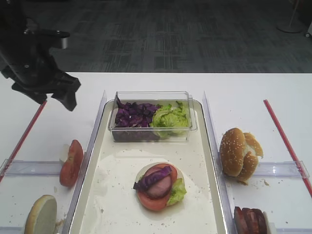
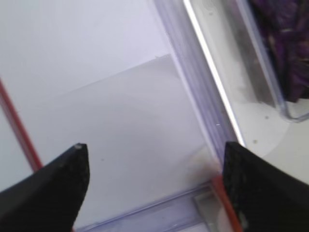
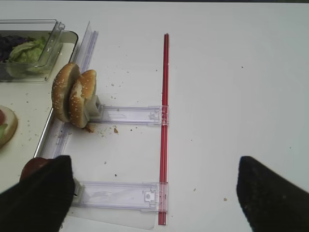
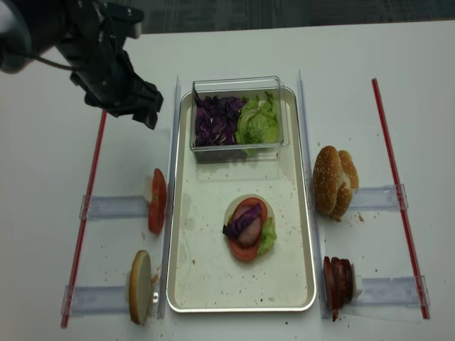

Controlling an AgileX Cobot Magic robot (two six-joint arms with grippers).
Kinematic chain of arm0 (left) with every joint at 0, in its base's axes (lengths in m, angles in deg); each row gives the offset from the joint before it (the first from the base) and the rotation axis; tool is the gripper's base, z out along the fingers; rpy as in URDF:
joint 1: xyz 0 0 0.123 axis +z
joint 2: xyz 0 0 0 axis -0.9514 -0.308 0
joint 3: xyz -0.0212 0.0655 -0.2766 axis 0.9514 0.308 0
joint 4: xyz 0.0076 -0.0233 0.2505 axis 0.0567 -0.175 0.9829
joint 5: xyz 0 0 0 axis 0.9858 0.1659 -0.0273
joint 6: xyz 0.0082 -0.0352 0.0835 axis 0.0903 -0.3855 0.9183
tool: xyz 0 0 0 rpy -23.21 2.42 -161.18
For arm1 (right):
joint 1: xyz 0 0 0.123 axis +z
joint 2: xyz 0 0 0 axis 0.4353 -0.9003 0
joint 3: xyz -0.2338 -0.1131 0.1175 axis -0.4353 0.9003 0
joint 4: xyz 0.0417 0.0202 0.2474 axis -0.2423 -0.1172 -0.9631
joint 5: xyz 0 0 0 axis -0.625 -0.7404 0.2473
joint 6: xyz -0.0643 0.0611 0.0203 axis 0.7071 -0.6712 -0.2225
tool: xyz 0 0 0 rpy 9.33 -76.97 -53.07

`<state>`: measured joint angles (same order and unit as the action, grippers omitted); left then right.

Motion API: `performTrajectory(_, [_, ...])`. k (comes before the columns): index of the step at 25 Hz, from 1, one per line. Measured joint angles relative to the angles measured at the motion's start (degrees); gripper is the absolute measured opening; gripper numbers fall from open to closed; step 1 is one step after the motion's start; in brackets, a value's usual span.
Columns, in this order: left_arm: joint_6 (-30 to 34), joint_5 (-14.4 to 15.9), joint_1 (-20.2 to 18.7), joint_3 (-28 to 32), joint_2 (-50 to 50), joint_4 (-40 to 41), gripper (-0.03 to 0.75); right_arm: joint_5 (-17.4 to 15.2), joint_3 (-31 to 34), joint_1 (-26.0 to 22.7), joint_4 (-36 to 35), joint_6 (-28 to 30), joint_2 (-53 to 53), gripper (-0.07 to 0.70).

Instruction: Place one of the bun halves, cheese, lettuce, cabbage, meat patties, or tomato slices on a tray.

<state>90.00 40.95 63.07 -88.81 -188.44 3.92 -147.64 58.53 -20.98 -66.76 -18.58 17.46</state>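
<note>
On the cream tray (image 1: 122, 195) (image 4: 206, 270) lies a bun half stacked with tomato, meat, cabbage and lettuce (image 1: 158, 185) (image 4: 247, 227). My left gripper (image 2: 154, 147) (image 1: 66, 97) (image 4: 146, 114) hangs open and empty above the table, left of the tray's far corner. My right gripper (image 3: 153, 164) is open and empty over bare table to the right. Two bun halves (image 1: 239, 153) (image 3: 75, 96) stand right of the tray, with meat patties (image 1: 251, 220) nearer. Tomato slices (image 1: 71, 163) and another bun half (image 1: 41, 217) stand on the left. I see no cheese.
A clear plastic box (image 1: 192, 127) at the tray's far end holds purple cabbage (image 1: 132, 116) and green lettuce (image 1: 170, 118). Clear plastic racks (image 3: 130, 115) and red rods (image 3: 165, 121) (image 1: 24, 134) flank the tray on both sides. Crumbs dot the table.
</note>
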Motion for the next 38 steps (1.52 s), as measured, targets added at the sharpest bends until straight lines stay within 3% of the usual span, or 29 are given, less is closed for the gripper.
performTrajectory(9, [-1.06, -0.23, 13.38, 0.00, 0.04, 0.13, 0.525, 0.00, 0.00, 0.00, 0.00, 0.00, 0.00, 0.692])
performTrajectory(13, [-1.55, -0.12, 16.63, 0.00, 0.13, 0.13, 0.525, 0.00, 0.00, 0.00, 0.00, 0.00, 0.00, 0.692])
performTrajectory(24, [-1.55, 3.92, 16.65, 0.90, 0.86, -0.18, 0.525, 0.00, 0.00, 0.00, 0.00, 0.00, 0.00, 0.692])
performTrajectory(33, [-1.66, 1.42, 16.65, 14.46, 10.18, -0.18, 0.525, 0.00, 0.00, 0.00, 0.00, 0.00, 0.00, 0.692])
performTrajectory(38, [-2.01, 1.55, 16.65, 20.86, 19.00, -0.18, 0.525, 0.00, 0.00, 0.00, 0.00, 0.00, 0.00, 0.692])
